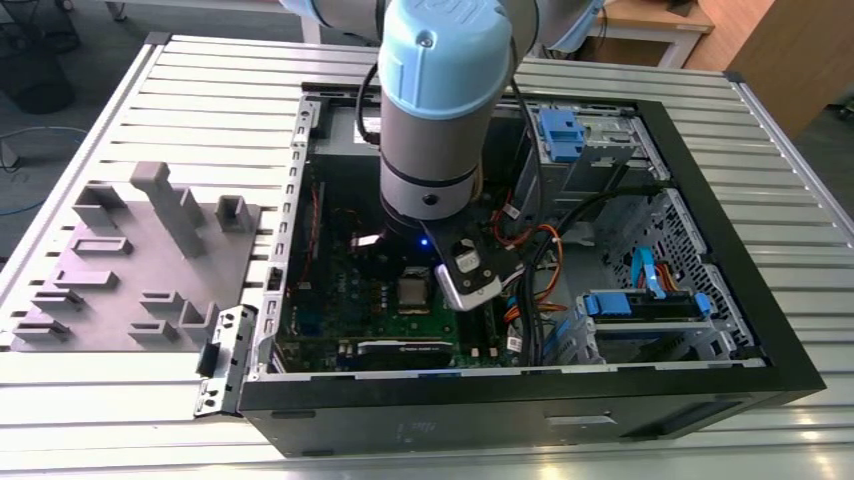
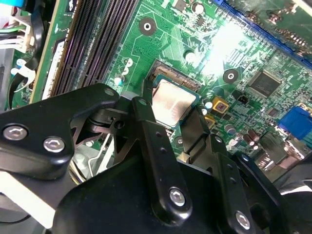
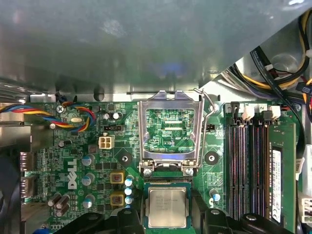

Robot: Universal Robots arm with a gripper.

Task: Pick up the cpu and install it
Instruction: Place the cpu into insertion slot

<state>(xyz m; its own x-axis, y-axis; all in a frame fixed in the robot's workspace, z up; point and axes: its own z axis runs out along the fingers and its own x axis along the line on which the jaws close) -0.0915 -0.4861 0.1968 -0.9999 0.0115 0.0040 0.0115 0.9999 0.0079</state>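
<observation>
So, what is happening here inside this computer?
A grey robot arm reaches into the open black computer case. Its black tool is down at the small square silver cpu, which lies at the socket on the green circuit board. The rectangular silver metal socket frame is flipped open next to it. Whether the chip is fully seated, I cannot tell.

Lab workbench (image 1: 120, 420) of slatted metal (opened computer case (image 1: 534, 405) on it)
</observation>
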